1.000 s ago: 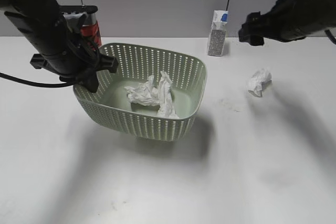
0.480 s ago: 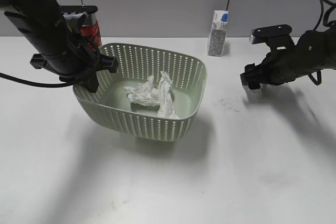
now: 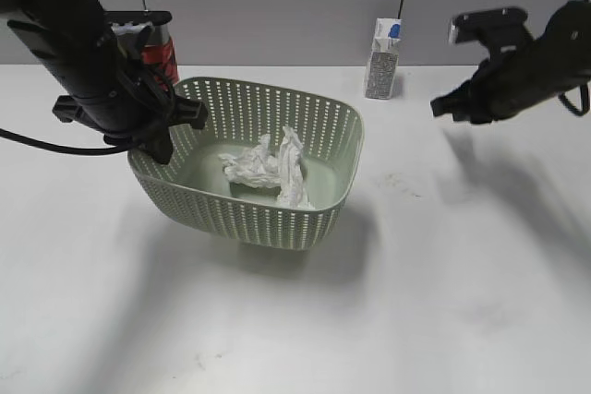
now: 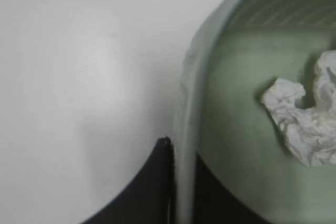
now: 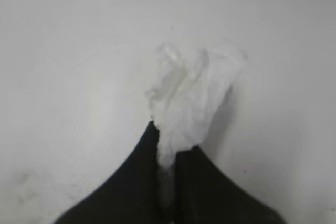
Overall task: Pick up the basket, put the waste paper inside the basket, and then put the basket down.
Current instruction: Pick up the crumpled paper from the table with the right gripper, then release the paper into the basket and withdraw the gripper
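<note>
The pale green slotted basket (image 3: 305, 140) hangs tilted above the table, held at its left rim by my left gripper (image 3: 157, 122), which is shut on the rim (image 4: 184, 182). Crumpled white waste paper (image 3: 268, 168) lies inside it and also shows in the left wrist view (image 4: 304, 124). My right gripper (image 3: 452, 108) is raised at the right, shut on another wad of waste paper (image 5: 191, 98). In the exterior view that wad is hidden by the gripper.
A white-grey carton with a blue cap (image 3: 383, 59) stands at the back. A red can (image 3: 159, 48) stands behind my left arm. The white table (image 3: 416, 302) stretches in front and to the right.
My right gripper came down onto the loose wad on the table at the right, closed on it and has lifted it off the table. The basket and left arm have not moved.
</note>
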Motion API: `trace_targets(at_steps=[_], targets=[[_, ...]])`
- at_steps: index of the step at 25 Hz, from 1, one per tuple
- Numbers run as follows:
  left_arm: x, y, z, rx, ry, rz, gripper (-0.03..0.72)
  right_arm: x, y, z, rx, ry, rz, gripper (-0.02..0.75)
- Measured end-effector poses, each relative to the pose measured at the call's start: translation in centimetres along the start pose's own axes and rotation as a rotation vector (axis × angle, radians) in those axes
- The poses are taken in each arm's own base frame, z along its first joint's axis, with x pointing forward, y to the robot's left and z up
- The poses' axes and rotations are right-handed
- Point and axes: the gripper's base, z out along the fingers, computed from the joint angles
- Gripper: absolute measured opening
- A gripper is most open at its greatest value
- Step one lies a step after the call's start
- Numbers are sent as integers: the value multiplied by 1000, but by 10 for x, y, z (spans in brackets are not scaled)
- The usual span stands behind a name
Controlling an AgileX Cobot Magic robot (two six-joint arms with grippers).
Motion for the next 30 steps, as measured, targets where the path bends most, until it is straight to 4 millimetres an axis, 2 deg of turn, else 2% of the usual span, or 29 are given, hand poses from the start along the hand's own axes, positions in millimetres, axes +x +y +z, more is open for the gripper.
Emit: trace_targets(at_steps=[3,6,9,11,13,15,17,18,20,21,23,26,28,30], targets=[[0,0,0,0,0,0,-1,-32,15,-50,-22,-125,-32,4],[0,0,0,0,0,0,-1,-52,48,-105,-87,-228,-82,3],[0,0,0,3,-4,-2,-1,-56,93,-149,-191,-290,-155,3],[-1,-1,0,9,-8,-9,-1,-50,127,-167,-266,-303,-222,3],[-1,-2,0,22,-11,-23,-1,-42,154,-172,-321,-294,-288,6],[-1,-3,0,38,-11,-41,-1,-34,172,-169,-350,-269,-356,61],[-1,-5,0,54,-13,-58,-1,-27,181,-157,-360,-233,-385,210],[-2,-5,0,58,-16,-62,-1,-24,184,-148,-361,-209,-388,340],[-2,-6,0,63,-22,-67,-1,-17,187,-131,-358,-161,-390,538],[-2,-6,0,63,-23,-67,-1,-15,188,-126,-356,-143,-392,599],[-3,-6,0,64,-29,-67,-1,-12,188,-122,-355,-122,-397,633],[-4,-6,0,67,-45,-70,-1,-17,180,-129,-343,-134,-378,633],[-6,-7,0,74,-63,-78,-1,-24,162,-135,-311,-135,-338,633],[-9,-7,5,84,-84,-101,-1,-31,135,-140,-259,-120,-292,626]])
